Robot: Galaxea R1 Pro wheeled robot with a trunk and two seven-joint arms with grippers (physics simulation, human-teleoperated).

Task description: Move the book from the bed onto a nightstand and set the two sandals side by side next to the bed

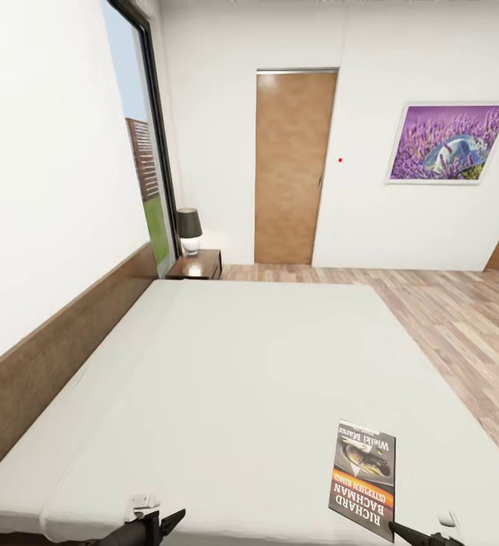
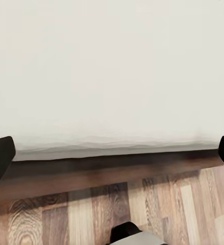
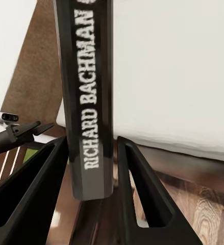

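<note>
The book (image 1: 362, 480) stands up off the bed (image 1: 227, 379) at about 5 o'clock in the head view, its spine (image 3: 89, 97) clamped between the right gripper's (image 3: 94, 173) fingers. The left gripper (image 2: 112, 153) hangs wide apart over the mattress edge and floor (image 2: 91, 209). The nightstand (image 1: 196, 265) with a lamp (image 1: 189, 230) sits just left of centre, beside the door (image 1: 291, 167).

the book (image 1: 363, 481), dark cover with orange band, stands tilted above the near edge of the pale-grey bed (image 1: 227, 379); dark-brown nightstand (image 1: 196, 265) beyond.
</note>
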